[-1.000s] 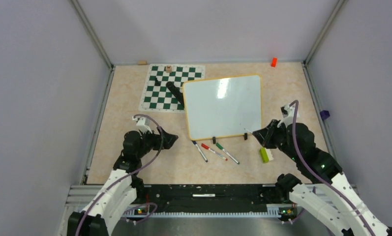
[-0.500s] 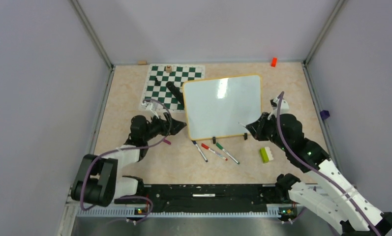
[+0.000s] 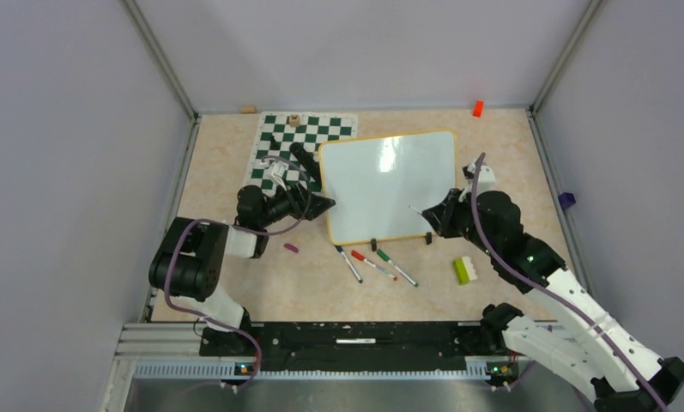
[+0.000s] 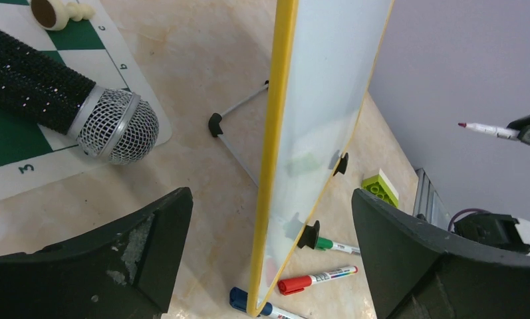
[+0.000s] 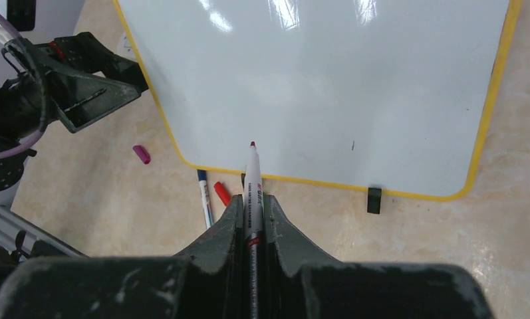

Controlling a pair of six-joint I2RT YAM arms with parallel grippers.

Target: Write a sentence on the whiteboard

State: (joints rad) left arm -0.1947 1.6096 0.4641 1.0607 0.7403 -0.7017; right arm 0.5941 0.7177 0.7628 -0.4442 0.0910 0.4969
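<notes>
Left fingers [image 4: 142, 252] flank whiteboard [image 4: 328, 100], microphone [image 4: 112, 126] beside

Glossy smooth whiteboard [image 5: 328, 86], metal-mesh microphone head [image 4: 116, 125]

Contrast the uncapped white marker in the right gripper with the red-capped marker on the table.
The uncapped white marker is clamped in the right gripper, bare tip pointing at the yellow-rimmed whiteboard. The red-capped marker lies capped, loose on the table. Both have white barrels.

Left pincer [image 3: 323, 204] reached the whiteboard's [image 3: 390, 184] edge; the marker [image 3: 420, 211] moved nearer.
</notes>
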